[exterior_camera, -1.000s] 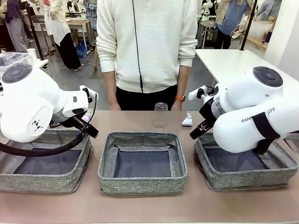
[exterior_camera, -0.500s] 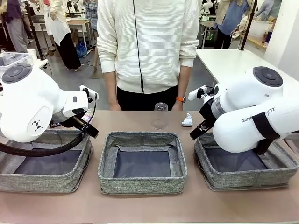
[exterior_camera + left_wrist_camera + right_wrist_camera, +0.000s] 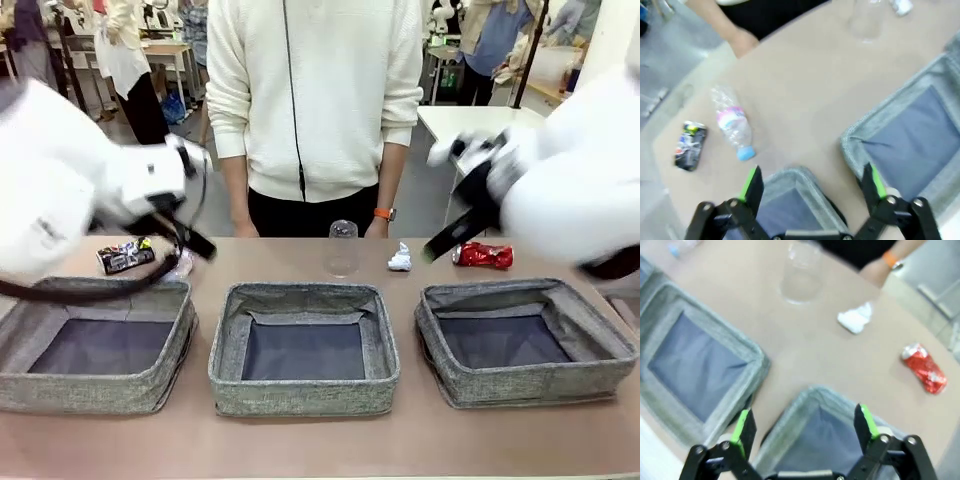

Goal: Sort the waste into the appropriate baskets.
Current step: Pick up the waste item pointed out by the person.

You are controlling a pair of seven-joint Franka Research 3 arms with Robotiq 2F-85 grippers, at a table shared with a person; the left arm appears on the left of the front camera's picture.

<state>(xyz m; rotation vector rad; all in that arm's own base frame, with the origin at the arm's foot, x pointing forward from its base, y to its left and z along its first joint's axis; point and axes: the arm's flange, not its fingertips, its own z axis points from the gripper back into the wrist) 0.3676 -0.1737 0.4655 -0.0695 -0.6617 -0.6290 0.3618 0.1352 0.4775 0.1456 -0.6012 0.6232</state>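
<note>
Grey woven fabric lines the table (image 3: 300,445): the left basket (image 3: 90,392), middle basket (image 3: 305,396) and right basket (image 3: 530,386) all sit empty. Both arms, crouched over the outer bins a second ago, have swung up and outward and are blurred in motion. The move uncovers a crushed dark printed can (image 3: 125,256) at one o'clock from the left basket and a crushed red can (image 3: 484,256) at eleven o'clock from the right one. The clear plastic cup (image 3: 343,248) stays at one o'clock of the middle basket, with the crumpled paper wad (image 3: 401,258) near it at three o'clock. The blue-capped bottle (image 3: 732,125) lies beside the dark can (left wrist view). The left claw (image 3: 812,182) and right claw (image 3: 804,422) are both spread wide, holding nothing. A person (image 3: 315,100) stands at twelve o'clock. Sorting appears yet to begin, with every piece now exposed.
</note>
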